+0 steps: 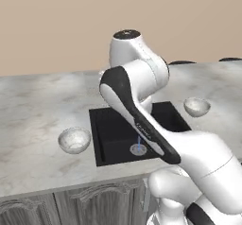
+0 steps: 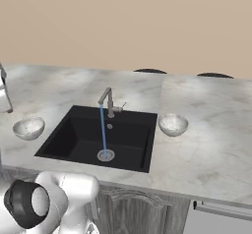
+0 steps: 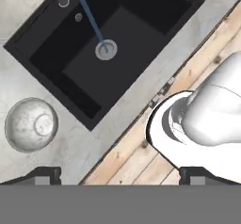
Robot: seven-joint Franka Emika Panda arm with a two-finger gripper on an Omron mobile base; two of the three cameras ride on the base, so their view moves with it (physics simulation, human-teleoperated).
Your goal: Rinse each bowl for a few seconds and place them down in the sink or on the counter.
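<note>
Two speckled white-grey bowls stand upright on the counter, one on each side of the black sink. The left bowl is close to the basin's left rim. The right bowl sits by the right rim. A blue water stream runs from the grey faucet onto the drain. My gripper hangs open high above the counter's front edge, looking down, with nothing between its fingers. The left bowl lies off to its left.
Grey cabinet doors run below the counter, and wooden floor shows in front of them. A beige wall backs the worktop. My own arm hides part of the sink in the left base view.
</note>
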